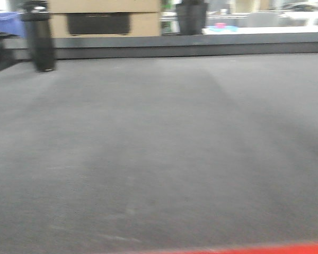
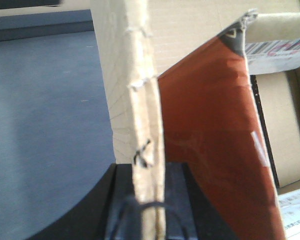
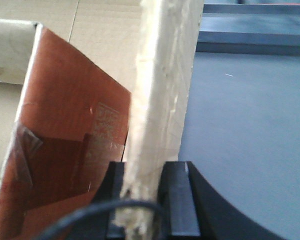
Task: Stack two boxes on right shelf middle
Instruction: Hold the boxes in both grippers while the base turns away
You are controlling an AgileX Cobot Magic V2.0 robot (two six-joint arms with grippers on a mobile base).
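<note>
Though blurred and cropped at top, barely readable: carton (image 1: 143,24) beyond grey table (image 1: 159,159). Clamped narrowly in left gripper (image 2: 149,172), one upright box flap (image 2: 132,75); in right gripper (image 3: 145,172), second flap (image 3: 165,75).

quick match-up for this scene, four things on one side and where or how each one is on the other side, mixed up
Things:
1. left gripper
2. dark cylinder
3. red strip
4. reddish-brown flap

Places or states:
A. along the bottom edge of the front view
B. next to the clamped wall of the carton in both wrist views
C. closed on the carton's cardboard wall
D. upright near the far left corner of the grey table

Pairs: 1-C, 2-D, 3-A, 4-B
</note>
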